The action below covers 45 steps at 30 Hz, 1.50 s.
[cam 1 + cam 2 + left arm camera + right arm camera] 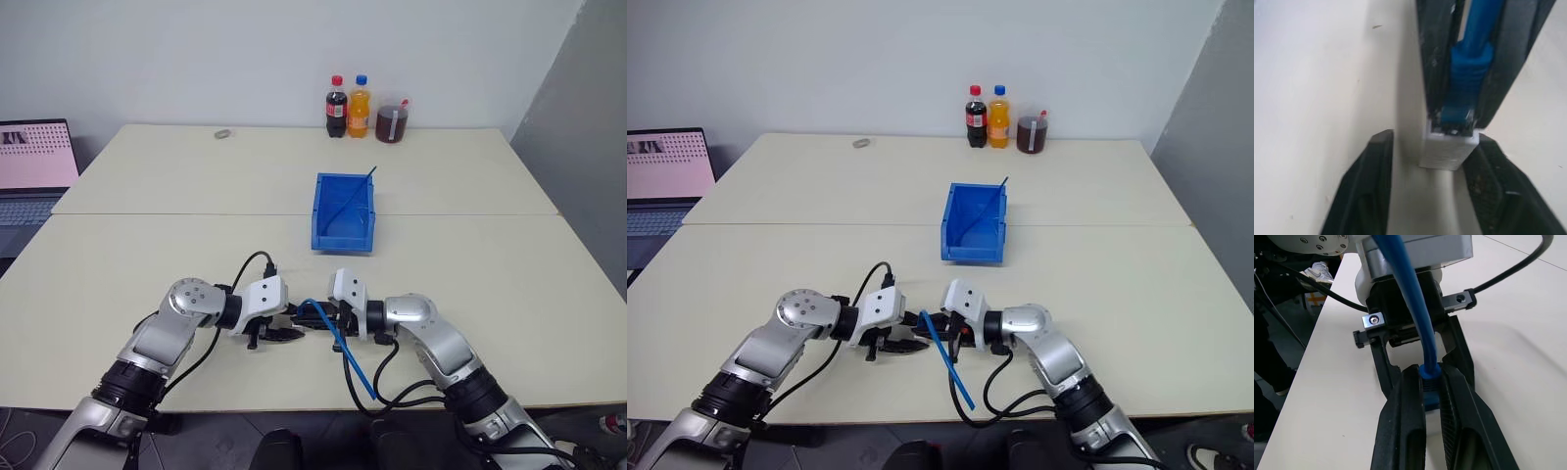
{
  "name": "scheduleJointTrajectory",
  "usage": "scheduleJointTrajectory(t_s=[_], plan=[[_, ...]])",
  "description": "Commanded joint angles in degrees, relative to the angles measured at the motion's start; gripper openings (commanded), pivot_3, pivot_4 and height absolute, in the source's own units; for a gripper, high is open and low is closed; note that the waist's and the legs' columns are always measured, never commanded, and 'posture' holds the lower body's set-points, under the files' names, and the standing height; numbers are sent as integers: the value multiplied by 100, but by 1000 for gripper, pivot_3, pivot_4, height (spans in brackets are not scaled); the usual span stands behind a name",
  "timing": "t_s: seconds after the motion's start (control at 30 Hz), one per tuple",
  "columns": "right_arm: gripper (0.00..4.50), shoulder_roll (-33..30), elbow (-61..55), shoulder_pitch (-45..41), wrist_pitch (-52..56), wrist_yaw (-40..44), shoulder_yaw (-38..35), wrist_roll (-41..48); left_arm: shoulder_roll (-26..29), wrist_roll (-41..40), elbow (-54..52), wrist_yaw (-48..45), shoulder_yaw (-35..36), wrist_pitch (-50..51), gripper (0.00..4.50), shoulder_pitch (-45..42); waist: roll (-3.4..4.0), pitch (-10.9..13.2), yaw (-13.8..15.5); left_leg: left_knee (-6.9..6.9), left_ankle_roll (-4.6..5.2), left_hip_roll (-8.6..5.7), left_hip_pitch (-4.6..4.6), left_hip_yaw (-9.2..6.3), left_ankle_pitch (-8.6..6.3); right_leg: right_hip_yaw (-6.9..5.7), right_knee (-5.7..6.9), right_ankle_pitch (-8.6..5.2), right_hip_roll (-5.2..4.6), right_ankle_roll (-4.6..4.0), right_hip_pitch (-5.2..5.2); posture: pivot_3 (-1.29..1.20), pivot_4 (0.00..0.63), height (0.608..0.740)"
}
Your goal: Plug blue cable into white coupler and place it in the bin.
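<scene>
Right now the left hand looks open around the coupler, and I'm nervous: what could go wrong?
The white coupler hangs on the blue cable plug alone, between the left hand's spread fingers; a half-seated plug could let it drop. The right hand pinches only the boot, so the trailing cable could snag short of the bin.

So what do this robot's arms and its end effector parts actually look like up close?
Both arms are built of rounded silver-grey metal segments with black joints and ribbed black sleeves near the elbows. Each wrist carries a white boxy housing. The left end effector and the right end effector each have two slim black fingers. Thick black cables loop out from the wrists.
</scene>
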Motion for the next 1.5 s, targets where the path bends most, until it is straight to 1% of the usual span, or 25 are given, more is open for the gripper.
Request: scheduleJointTrajectory(t_s=[0.03, 0.13, 0.2, 0.23, 0.33, 0.43, 0.5, 0.53, 0.6, 0.63, 0.7, 0.73, 0.83, 0.87, 0.9, 0.93, 0.97, 1.1, 1.2, 1.33, 1.37, 1.5], plan=[[110, -169, -306, 144, 518, -53, -235, 270, 170, -225, -335, 4, 243, 218, 3123, 308, 1, 4, 5, 0, 0, 1, -5, -1, 0, 1, -1, 0, 0, 0, -3, 0, 150, 740], [110, -186, -665, 105, 853, -177, -459, 525, 344, -559, -771, 67, 640, 579, 3874, 617, 3, 20, -13, -1, 0, 7, -15, -4, 0, 3, -1, -1, -1, 0, -11, 0, 150, 740], [110, -78, -981, 46, 1245, -419, -786, 864, 474, -816, -1081, 215, 1031, 945, 4291, 805, -1, 47, -15, 0, 0, 10, -20, -10, 0, 0, 0, -1, -2, -1, -14, 0, 150, 740], [110, 15, -1171, -49, 1526, -626, -1076, 1121, 486, -963, -1227, 382, 1278, 1182, 4464, 813, -6, 66, -13, 0, 0, 15, -22, -15, 0, -2, 2, -1, -10, -1, -16, 0, 150, 740], [109, 150, -1452, -269, 2068, -1013, -1599, 1587, 438, -1182, -1464, 741, 1635, 1601, 4500, 730, -15, 135, 11, 3, -1, 21, -37, -28, 1, -19, 7, 2, -24, 4, -26, 0, 150, 740], [109, 282, -1381, -896, 2669, -1493, -2378, 2195, 369, -1206, -1556, 1115, 1788, 1861, 4500, 367, -16, 144, 31, 5, -2, 8, -42, -26, 1, -18, 6, 6, -25, 10, -28, 0, 150, 740], [109, 272, -1161, -1288, 2869, -1699, -2688, 2391, 332, -1208, -1542, 1267, 1789, 1948, 4500, 156, -17, 159, 43, 8, -2, 1, -47, -24, 1, -19, 2, 13, -26, 17, -29, 0, 150, 740], [109, 237, -724, -1682, 2836, -1810, -2835, 2351, 307, -1194, -1484, 1315, 1753, 1941, 4500, -6, -17, 159, 42, 7, -2, -1, -48, -20, 1, -20, -3, 19, -28, 16, -29, 0, 150, 740], [109, 187, 718, -2718, 2614, -2082, -3112, 2159, 274, -1117, -1301, 1355, 1658, 1841, 4500, -304, -18, 170, 32, 6, -2, -5, -46, -4, 1, -20, -6, 27, -31, 12, -31, 0, 150, 740], [109, 166, 1265, -3058, 2468, -2146, -3164, 2057, 267, -1079, -1227, 1361, 1614, 1791, 4500, -382, -19, 181, 24, 12, -1, -7, -45, -1, 1, -19, -4, 37, -31, 8, -31, 0, 150, 740], [109, 145, 2437, -3670, 2131, -2258, -3194, 1812, 262, -972, -1066, 1342, 1509, 1604, 4500, -421, -19, 184, 1, 8, 1, -8, -45, 9, 3, -13, -7, 43, -31, 11, -37, 0, 150, 740], [109, 137, 2825, -3861, 1999, -2251, -3198, 1735, 259, -939, -1011, 1332, 1473, 1539, 4500, -429, -19, 184, -16, 2, 1, -7, -42, 12, 2, -10, -7, 42, -30, 7, -37, 0, 150, 740], [109, 64, 4575, -4633, 1419, -2302, -3106, 1267, 219, -834, -846, 1313, 1369, 1288, 4500, -411, -20, 184, -62, -7, 1, -5, -50, 14, 1, -8, -7, 35, -30, -4, -48, 0, 150, 740], [816, 38, 4958, -4803, 1349, -2245, -3069, 1158, 210, -821, -816, 1316, 1347, 1235, 4500, -407, -20, 184, -77, -10, 0, -4, -61, 14, 1, -4, -8, 35, -31, -6, -59, 0, 150, 740], [947, 17, 5201, -4920, 1309, -2142, -3009, 1060, 205, -810, -796, 1320, 1334, 1193, 4500, -402, -20, 184, -89, -10, 0, -2, -80, 16, 1, -1, -5, 34, -32, -7, -81, 0, 150, 740], [1241, 6, 5369, -5009, 1277, -2009, -2925, 953, 210, -798, -780, 1320, 1326, 1143, 4500, -383, -20, 184, -92, -9, -2, 0, -113, 14, 2, 0, -4, 36, -34, -7, -112, 0, 150, 740], [1432, 2, 5477, -5068, 1263, -1904, -2865, 877, 220, -788, -766, 1319, 1322, 1103, 4500, -362, -20, 184, -92, -1, -4, 3, -144, 8, 4, 0, -4, 36, -39, -8, -133, 0, 150, 740], [2580, -5, 5787, -5209, 1174, -1708, -2742, 627, 247, -724, -693, 1311, 1299, 960, 4500, -313, -20, 184, -91, 4, -13, 2, -196, 16, 9, 0, 2, 37, -55, -7, -191, 0, 150, 740], [3424, -13, 5859, -5353, 1164, -1629, -2745, 554, 220, -703, -673, 1320, 1272, 928, 4500, -345, -20, 184, -92, 6, -6, 2, -198, 14, 5, 0, 7, 38, -58, -7, -194, 0, 150, 740], [4407, -29, 5847, -5519, 1164, -1596, -2830, 547, 198, -648, -614, 1308, 1218, 849, 4500, -388, -20, 184, -100, 16, -5, -2, -196, 11, 5, -2, 31, 39, -57, -6, -195, 0, 150, 740], [4483, -39, 5839, -5537, 1155, -1581, -2822, 529, 194, -635, -601, 1308, 1204, 834, 4500, -400, -20, 184, -101, 17, -5, -3, -194, 11, 5, -2, 36, 39, -55, -6, -195, 0, 150, 740], [4483, -128, 5909, -5589, 950, -1657, -2697, 303, 171, -601, -544, 1322, 1137, 790, 4500, -459, -20, 184, -102, 22, -6, -3, -190, 11, 7, -7, 48, 39, -50, -6, -195, 0, 150, 740]])
